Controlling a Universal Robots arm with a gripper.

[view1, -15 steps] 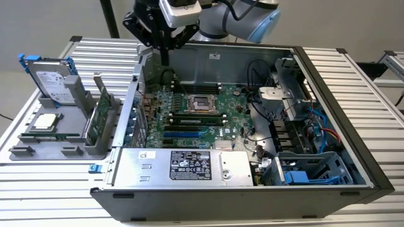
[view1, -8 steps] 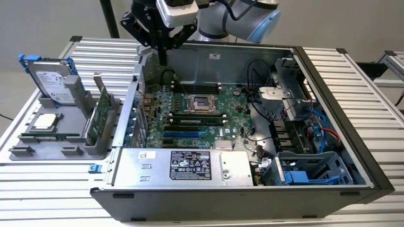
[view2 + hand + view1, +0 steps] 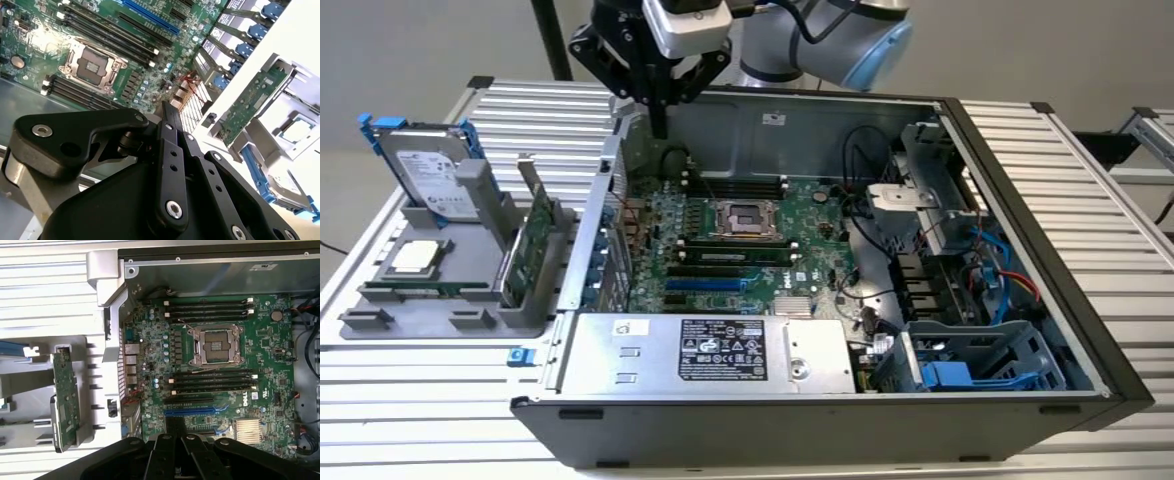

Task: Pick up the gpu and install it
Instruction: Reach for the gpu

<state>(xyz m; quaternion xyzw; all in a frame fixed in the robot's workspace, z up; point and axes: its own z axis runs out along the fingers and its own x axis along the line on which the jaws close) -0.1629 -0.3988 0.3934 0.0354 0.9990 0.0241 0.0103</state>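
The gpu [image 3: 534, 238] is a green card standing on edge in a slot of the grey rack [image 3: 447, 300], at the exterior view's left of the open computer case. In both wrist views the gpu [image 3: 65, 390] [image 3: 252, 104] shows edge-on with nothing touching it. My gripper [image 3: 660, 126] hangs above the case's far left corner, fingers pointing down, shut and holding nothing. It is higher than the gpu and further back. In the second wrist view my gripper [image 3: 166, 107] has its black fingers [image 3: 170, 135] pressed together over the motherboard [image 3: 100, 45].
The case holds the green motherboard [image 3: 720, 235] with an empty processor socket [image 3: 216, 343] and a blue slot [image 3: 192, 411]. A silver power supply [image 3: 707, 350] sits at the front. The rack also carries a hard drive [image 3: 430, 170] in a blue frame and a processor chip [image 3: 416, 257].
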